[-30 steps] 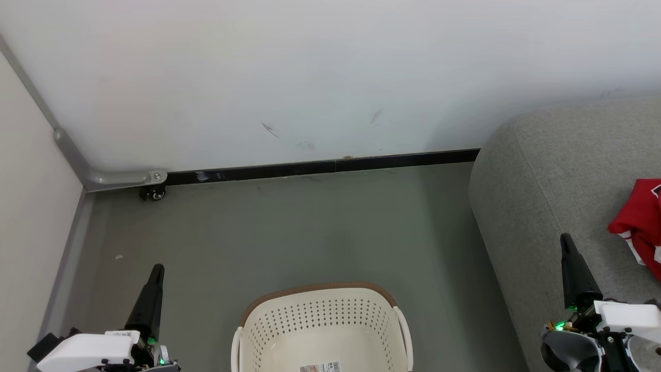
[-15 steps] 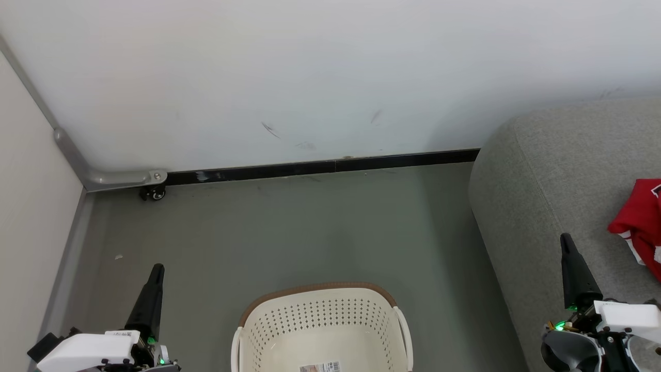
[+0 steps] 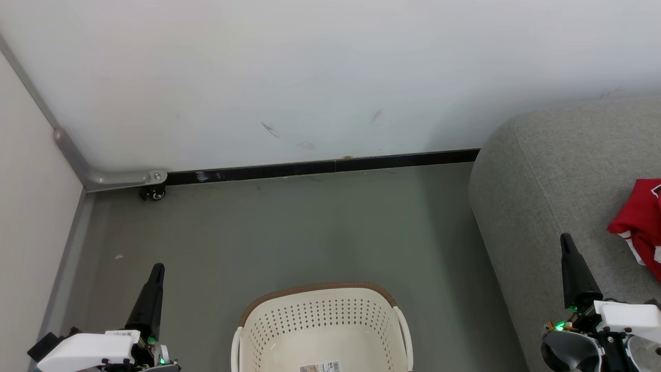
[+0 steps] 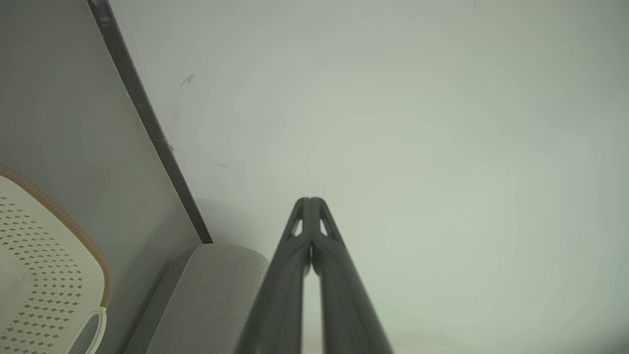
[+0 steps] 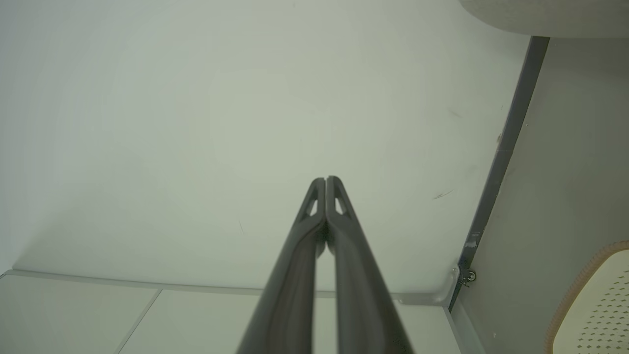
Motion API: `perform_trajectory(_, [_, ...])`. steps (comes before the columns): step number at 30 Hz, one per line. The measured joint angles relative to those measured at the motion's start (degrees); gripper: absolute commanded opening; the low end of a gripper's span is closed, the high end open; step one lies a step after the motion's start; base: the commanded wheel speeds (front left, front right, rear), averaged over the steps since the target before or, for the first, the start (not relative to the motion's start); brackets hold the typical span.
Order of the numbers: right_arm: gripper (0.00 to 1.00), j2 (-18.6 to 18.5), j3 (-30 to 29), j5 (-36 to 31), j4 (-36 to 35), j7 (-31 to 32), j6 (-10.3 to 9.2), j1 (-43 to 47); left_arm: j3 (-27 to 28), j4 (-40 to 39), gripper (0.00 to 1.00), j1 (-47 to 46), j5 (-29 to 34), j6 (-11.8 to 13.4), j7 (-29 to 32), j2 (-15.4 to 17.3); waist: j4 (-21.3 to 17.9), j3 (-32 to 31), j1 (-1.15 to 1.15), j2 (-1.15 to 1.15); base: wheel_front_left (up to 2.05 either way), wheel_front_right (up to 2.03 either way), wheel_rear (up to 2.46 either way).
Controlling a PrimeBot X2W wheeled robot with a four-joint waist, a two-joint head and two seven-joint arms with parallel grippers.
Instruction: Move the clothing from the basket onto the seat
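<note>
The task looks nearly or fully done: the basket [image 3: 320, 315] stands on the floor [image 3: 310, 232] between the left gripper [image 3: 157, 267] and the right gripper [image 3: 566, 238], and the visible part of its bottom is bare except for a paper label [image 3: 320, 367]. The red clothing [image 3: 640, 227] lies on the grey seat [image 3: 547, 175], just to the right of the right gripper and slightly beyond its tip. Both grippers have their fingers pressed together and carry nothing. I judge that nothing is left to move, though the near part of the basket is cut off, so I cannot be sure.
</note>
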Motion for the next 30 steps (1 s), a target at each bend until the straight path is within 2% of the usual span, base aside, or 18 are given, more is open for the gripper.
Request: perform_trajectory(30, [0.0,0.0,0.0,0.0,0.0,0.0,0.01,0.0,-0.03,-0.03,0.0,0.0,0.0,0.0,-0.01,0.0,0.0,0.0,0.0,0.0,0.0,0.0,0.0])
